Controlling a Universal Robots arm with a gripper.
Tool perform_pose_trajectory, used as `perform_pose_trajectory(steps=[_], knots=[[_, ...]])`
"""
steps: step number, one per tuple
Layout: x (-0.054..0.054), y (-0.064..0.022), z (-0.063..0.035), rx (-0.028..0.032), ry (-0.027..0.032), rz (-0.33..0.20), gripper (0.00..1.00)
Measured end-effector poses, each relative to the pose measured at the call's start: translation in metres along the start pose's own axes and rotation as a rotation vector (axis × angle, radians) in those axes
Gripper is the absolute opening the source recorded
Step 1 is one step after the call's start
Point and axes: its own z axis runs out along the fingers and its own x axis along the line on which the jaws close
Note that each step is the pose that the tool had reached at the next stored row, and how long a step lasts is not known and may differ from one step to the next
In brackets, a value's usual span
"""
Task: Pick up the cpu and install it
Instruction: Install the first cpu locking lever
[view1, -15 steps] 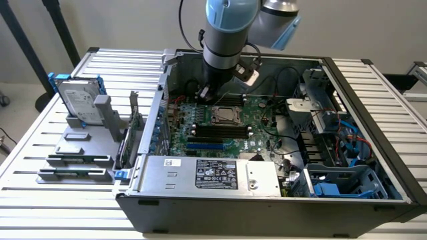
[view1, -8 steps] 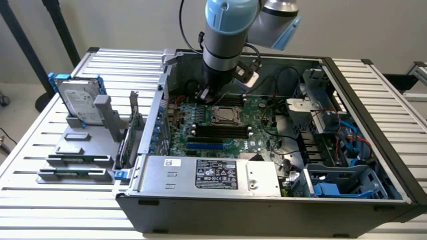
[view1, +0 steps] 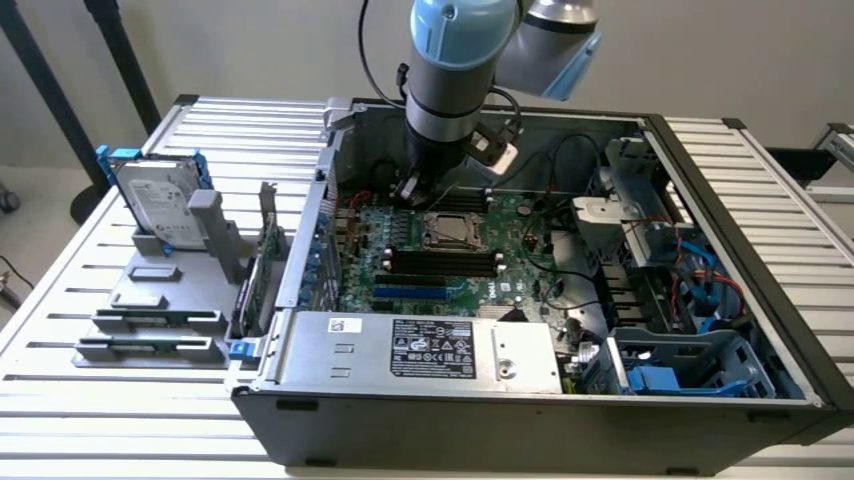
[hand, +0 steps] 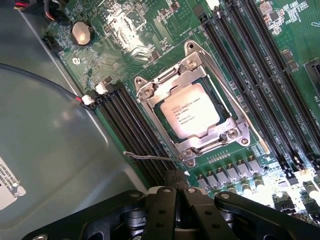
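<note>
The tool (hand: 175, 176), clenched and empty, hangs at 11 o'clock of the cpu (hand: 190, 116) in the exterior view. The cpu seems light, stiff and fragile, best gripped by its edges.

The arm (view1: 461, 90) is a silver-grey tube with pale blue joint caps (view1: 461, 25) (another sits at its two o'clock). A thin black cable (view1: 378, 60) runs down at its nine o'clock. The tool (hand: 175, 177) is black, built of jointed bars with bright round screws (hand: 191, 190).
</note>
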Motion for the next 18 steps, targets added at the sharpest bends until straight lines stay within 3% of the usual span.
perform_pose_trajectory(steps=[18], knots=[[0.005,-0.0029,0.0145,-0.0053,-0.005,0.0,0.11]])
